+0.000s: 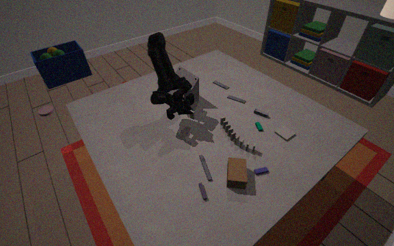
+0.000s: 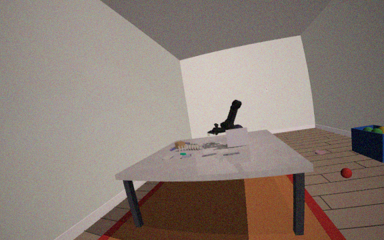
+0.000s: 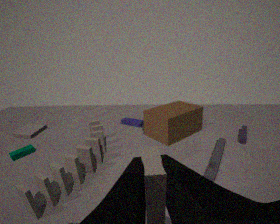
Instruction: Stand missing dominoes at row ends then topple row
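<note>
The row of standing pale dominoes (image 1: 241,143) (image 2: 190,147) (image 3: 86,156) runs in a gentle curve across the table; all that show stand upright. My gripper (image 1: 192,113) (image 2: 209,133) (image 3: 149,164) is shut on a pale domino (image 3: 155,187), which stands up between the two black fingers in the wrist view. In the top view the gripper is above the table, beside the arm's base and to the left of the row's far end, clear of the row. The held domino's lower part is hidden in the wrist view.
A brown box (image 1: 237,167) (image 3: 181,125) and a blue block (image 1: 261,170) (image 3: 132,122) lie beyond the row's near end. A grey strip (image 1: 205,168) (image 3: 215,159), a purple block (image 1: 202,191) (image 3: 242,135), a green block (image 1: 258,126) (image 3: 22,152) and a pale tile (image 1: 285,133) lie around. A pale panel (image 2: 236,137) stands by the base.
</note>
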Controlling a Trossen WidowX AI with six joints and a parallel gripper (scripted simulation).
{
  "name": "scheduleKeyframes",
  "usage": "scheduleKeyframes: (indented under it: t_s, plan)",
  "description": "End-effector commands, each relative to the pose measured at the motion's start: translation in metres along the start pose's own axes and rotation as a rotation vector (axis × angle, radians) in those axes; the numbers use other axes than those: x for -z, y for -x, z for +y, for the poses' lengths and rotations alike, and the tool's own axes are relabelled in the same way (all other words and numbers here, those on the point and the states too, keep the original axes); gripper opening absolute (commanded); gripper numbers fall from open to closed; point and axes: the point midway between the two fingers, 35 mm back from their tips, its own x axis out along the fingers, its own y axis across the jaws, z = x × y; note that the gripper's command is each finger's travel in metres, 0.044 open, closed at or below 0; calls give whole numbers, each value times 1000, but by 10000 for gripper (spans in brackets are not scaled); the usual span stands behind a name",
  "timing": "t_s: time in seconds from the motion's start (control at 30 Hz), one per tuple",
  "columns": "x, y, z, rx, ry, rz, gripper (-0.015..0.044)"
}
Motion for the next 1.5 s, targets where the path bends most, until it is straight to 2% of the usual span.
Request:
scheduleKeyframes:
  t_s: [0.0,1.47]
  plan:
    - [4,-1,-1,-4,1,-1,24]
    - [65,-4,1,-5,-5,1,24]
